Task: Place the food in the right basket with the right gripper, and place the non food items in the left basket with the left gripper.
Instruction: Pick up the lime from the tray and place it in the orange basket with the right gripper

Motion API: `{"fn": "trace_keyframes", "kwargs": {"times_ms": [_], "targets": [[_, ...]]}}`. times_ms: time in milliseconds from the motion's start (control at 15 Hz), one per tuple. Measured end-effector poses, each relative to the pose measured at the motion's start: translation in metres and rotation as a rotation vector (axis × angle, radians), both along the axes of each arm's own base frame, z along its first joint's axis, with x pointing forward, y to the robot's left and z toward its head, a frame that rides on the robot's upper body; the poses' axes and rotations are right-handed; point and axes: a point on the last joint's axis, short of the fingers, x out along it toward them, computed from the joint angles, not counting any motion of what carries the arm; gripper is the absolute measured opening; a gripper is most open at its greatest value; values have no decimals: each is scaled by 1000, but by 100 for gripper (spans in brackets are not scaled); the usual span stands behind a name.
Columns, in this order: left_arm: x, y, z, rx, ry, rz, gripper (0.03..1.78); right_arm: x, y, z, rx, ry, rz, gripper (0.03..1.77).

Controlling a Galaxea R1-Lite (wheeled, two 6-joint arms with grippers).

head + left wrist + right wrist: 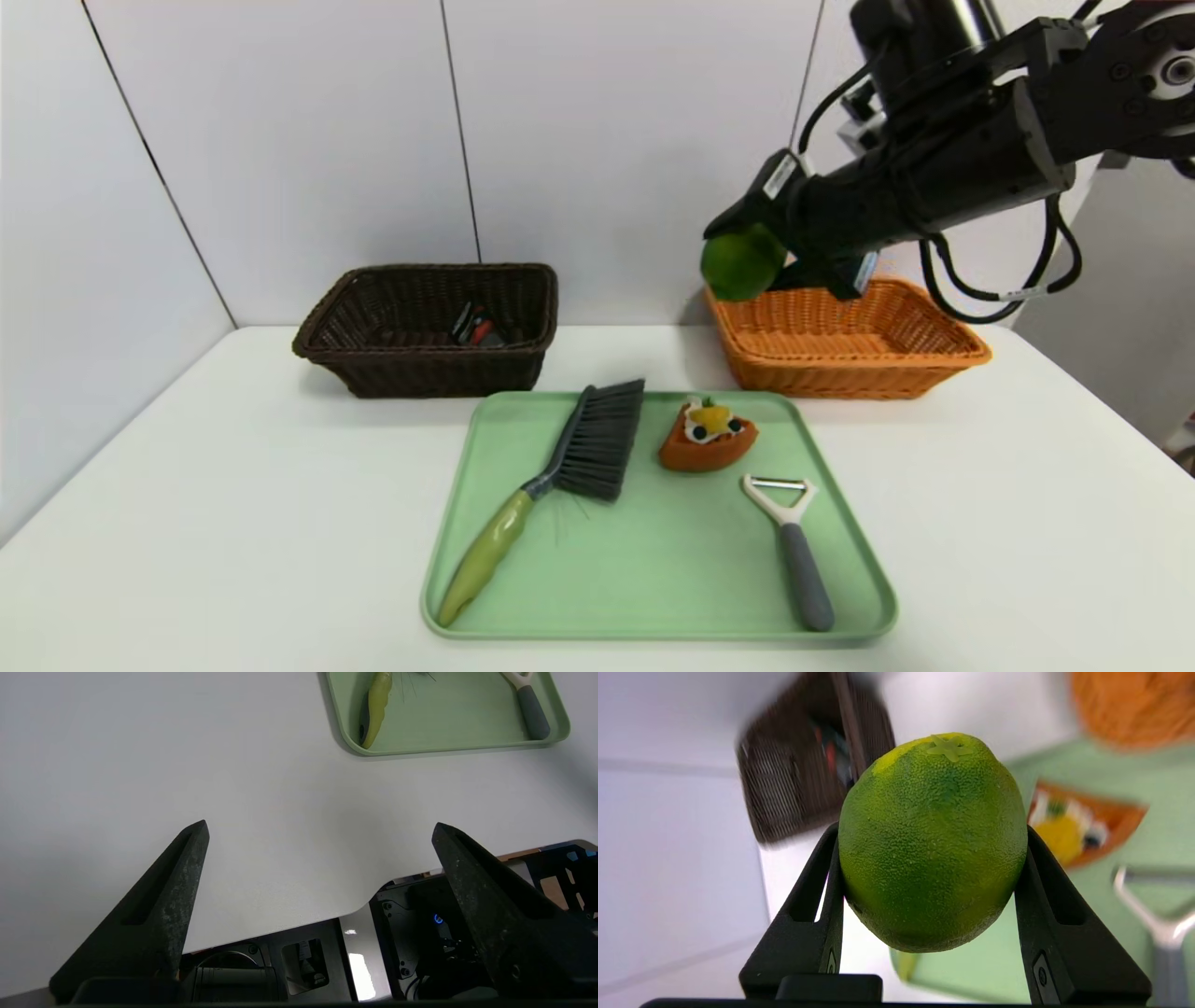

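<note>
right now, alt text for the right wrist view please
The right gripper clamps a green lime between its two black fingers, held in the air. Blurred behind are a dark basket, a green tray and a cake slice.

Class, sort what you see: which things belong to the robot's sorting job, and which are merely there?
Job:
lime in right gripper
orange basket
brown basket
brush
peeler
cake slice
left gripper, open, parked

Merely there:
green tray
white table
wall panels
</note>
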Motion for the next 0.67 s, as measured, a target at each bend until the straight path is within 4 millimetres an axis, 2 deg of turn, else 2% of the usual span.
{"fn": "trace_keyframes", "kwargs": {"times_ms": [133,267,467,667], "targets": [[2,0,0,1,3,0,169,25,-28,0,28,-60,-95,100],[3,-1,1,0,1,0,169,49,-50,-13,23,-56,-170,100],[6,-2,2,2,7,-1,169,84,-71,-47,-2,8,-245,100],[14,-4,4,-1,-10,-1,169,110,-78,-83,-28,74,-276,100]]}}
